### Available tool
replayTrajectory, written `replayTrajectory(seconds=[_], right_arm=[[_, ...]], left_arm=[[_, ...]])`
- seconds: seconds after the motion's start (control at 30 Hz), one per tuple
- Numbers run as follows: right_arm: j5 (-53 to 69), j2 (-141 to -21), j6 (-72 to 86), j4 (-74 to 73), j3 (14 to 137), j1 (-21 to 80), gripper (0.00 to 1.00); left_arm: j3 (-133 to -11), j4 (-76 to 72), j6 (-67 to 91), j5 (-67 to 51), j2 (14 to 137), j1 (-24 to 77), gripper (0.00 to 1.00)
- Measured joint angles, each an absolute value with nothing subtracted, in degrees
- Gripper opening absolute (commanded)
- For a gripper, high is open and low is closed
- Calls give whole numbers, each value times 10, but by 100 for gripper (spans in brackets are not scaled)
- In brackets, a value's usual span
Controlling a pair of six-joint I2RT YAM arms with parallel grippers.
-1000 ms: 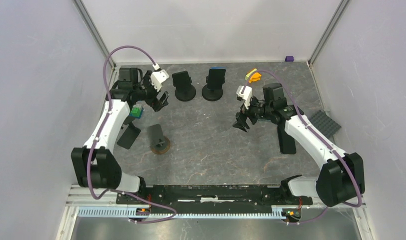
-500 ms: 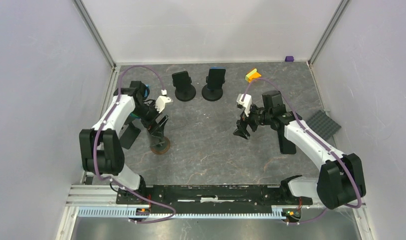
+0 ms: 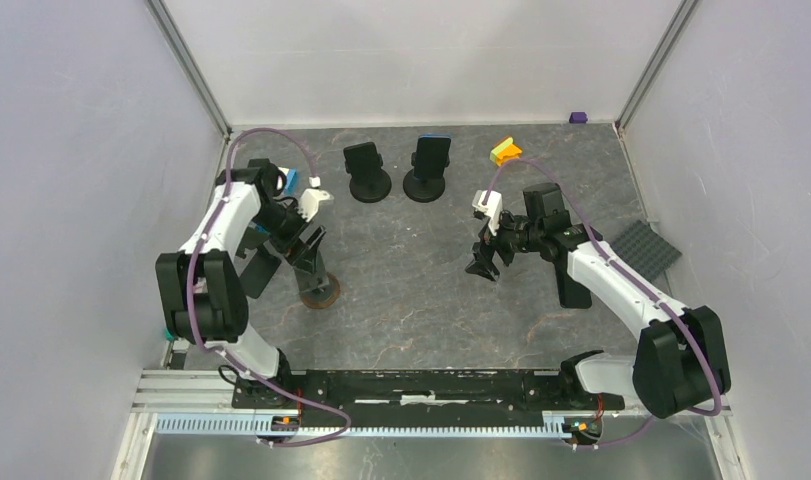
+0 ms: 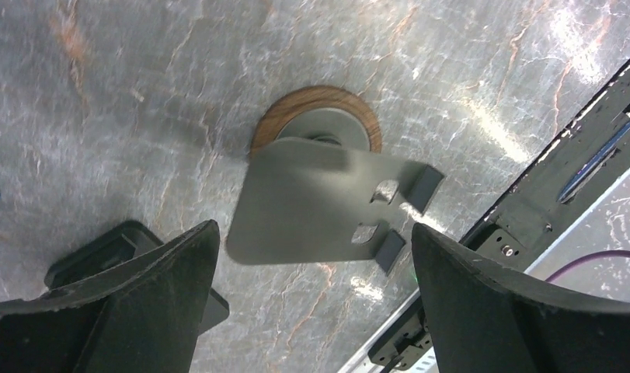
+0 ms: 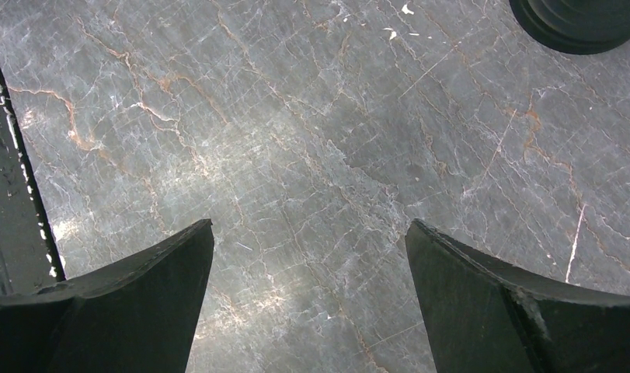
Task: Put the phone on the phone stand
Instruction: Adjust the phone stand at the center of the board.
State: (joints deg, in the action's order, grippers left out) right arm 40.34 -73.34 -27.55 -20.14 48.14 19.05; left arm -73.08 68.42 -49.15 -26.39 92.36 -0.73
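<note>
From above, the left gripper (image 3: 309, 243) hangs wide open and empty over the wood-based phone stand (image 3: 318, 283); a dark phone (image 3: 256, 273) lies flat on the table just left of it, partly under the arm; the right gripper (image 3: 484, 260), equally spread and empty, hovers mid-table, with a second phone (image 3: 575, 284) beside its arm. Only the left wrist view shows the stand's tilted grey plate (image 4: 311, 202) with its two lips, and the phone's corner behind one finger (image 4: 140, 303); the right wrist view adds just marble table (image 5: 311, 155) and a black round base (image 5: 583, 23) at its edge.
</note>
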Motion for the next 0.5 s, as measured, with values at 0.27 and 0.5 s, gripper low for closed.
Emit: replayTrajectory(seconds=[0.27,0.5], right_arm=[[404,-737,-280,-202,481,190,98],[404,-739,-281,-202,481,190,98]], left_arm=[[-785,738,-515,-283,990,-73,85],[-789,769,-536,-306,1018,-80,71]])
